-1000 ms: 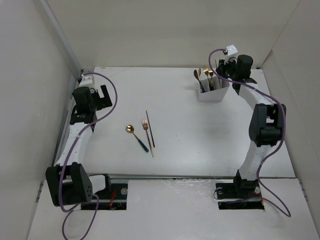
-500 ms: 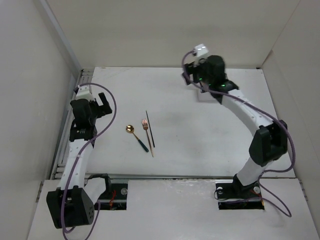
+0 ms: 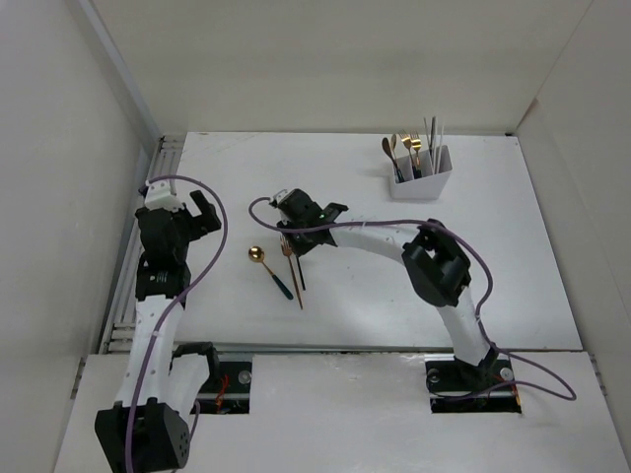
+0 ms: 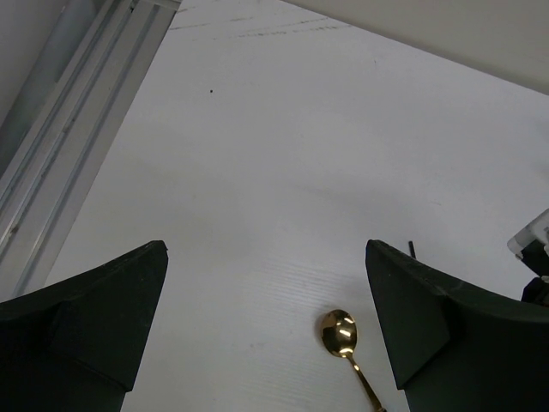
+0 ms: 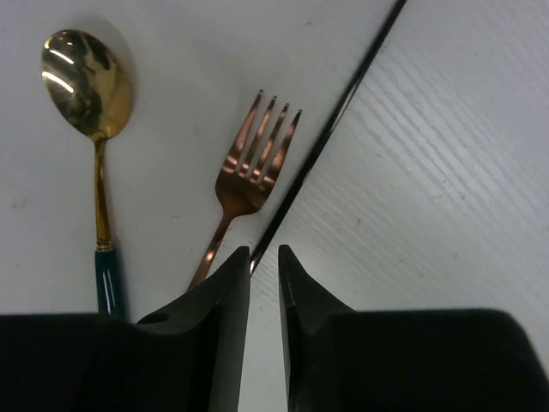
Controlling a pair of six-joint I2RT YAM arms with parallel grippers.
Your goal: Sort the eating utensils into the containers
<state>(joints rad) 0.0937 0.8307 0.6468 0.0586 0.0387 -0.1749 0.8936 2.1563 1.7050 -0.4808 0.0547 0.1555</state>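
A gold spoon with a teal handle [image 3: 260, 258], a copper fork [image 3: 294, 278] and a thin dark chopstick [image 3: 301, 272] lie side by side on the table left of centre. My right gripper [image 3: 292, 236] hangs low over them. In the right wrist view its jaws [image 5: 264, 251] stand a narrow gap apart, and the chopstick [image 5: 343, 103] runs into that gap. The fork [image 5: 257, 154] and spoon [image 5: 86, 81] lie just to their left. My left gripper [image 3: 202, 212] is wide open and empty, left of the spoon [image 4: 339, 332]. The white box [image 3: 422, 183] at the back right holds several upright utensils.
A metal rail [image 3: 133, 246] runs along the table's left edge, and it also shows in the left wrist view [image 4: 60, 146]. White walls close in the table on three sides. The right arm's link [image 3: 375, 236] stretches across the table's middle.
My right arm has swung from the white box at the back right across to the utensils left of centre and come down over them. My left gripper has shifted slightly.
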